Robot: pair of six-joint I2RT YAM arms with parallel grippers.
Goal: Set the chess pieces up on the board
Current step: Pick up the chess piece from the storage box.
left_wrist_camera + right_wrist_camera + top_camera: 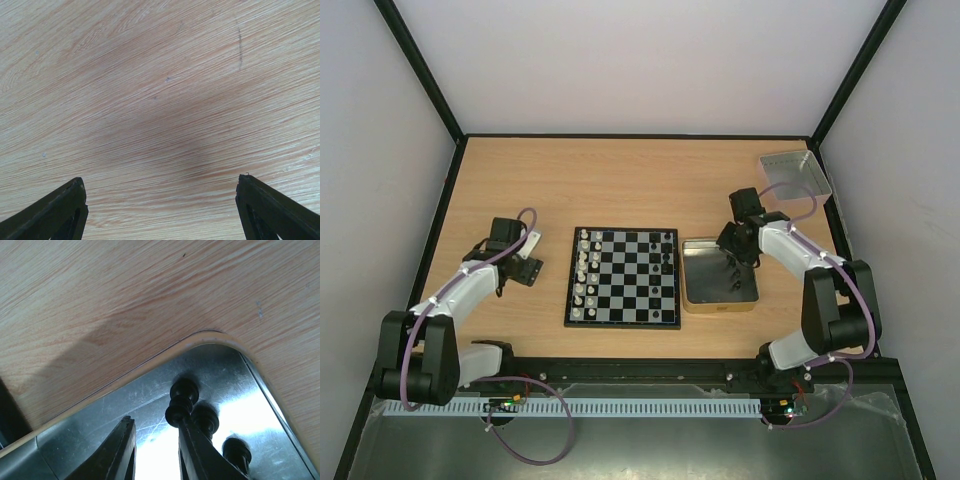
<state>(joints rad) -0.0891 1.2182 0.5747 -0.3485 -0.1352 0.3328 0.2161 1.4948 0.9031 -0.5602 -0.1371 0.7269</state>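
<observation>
Right gripper (155,425) stood in tin (718,307) just right of board (623,277), jaws narrowly apart against 1 black piece (181,401), clamp unclear; off-centre pinch could tip it onto 2 neighbours (206,416); left gripper (160,178) gaped left of board.

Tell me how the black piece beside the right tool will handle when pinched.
The black piece looks small and slim, so probably light. Its rounded, ridged profile may slip in the right tool. On the tin's shiny floor it could skid.
</observation>
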